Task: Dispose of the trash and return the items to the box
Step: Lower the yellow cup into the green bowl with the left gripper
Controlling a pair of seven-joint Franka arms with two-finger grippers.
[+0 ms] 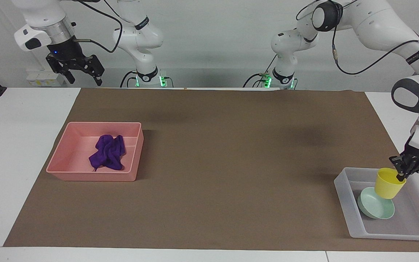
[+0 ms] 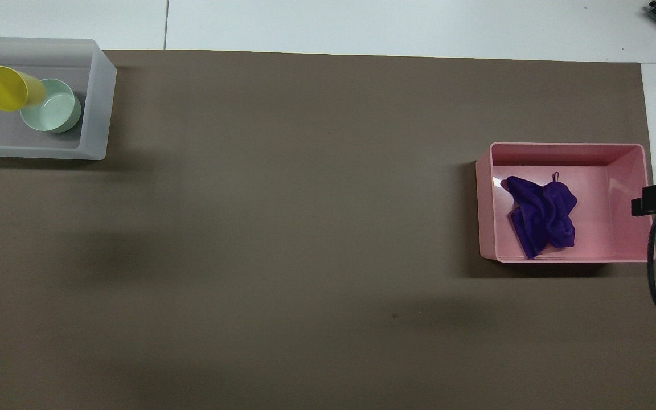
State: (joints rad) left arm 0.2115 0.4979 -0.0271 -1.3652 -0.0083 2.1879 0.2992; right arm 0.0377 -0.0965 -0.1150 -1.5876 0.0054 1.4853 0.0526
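Two arms are sharing this counter (image 1: 209,167), but only one is working. The left gripper (image 1: 400,177) is pinching the rim of the yellow cup (image 1: 388,183), jaws clenched on its wall, and is holding it in the air over the translucent box (image 1: 344,189) at the corner of the counter toward the left arm's end and farthest from the robots. The mint-green bowl (image 1: 376,208) is lying inside that box, and the cup's base is hanging right above the bowl's rim.

That looks to me like the risk: if the jaws let go now, the cup could be landing on the bowl's sloping edge and toppling, or rolling against the box wall. A one-sided pinch on the rim could also be letting the cup swing as it goes down.

The cup's long axis is running nearly upright, leaning slightly, mouth facing up and narrow base pointing down at the bowl.

The purple rag (image 1: 108,157) is lying crumpled in the pink tray (image 1: 86,176) toward the right arm's end. The right gripper (image 1: 84,77) is waiting high above the pink tray, jaws spread and holding nothing.
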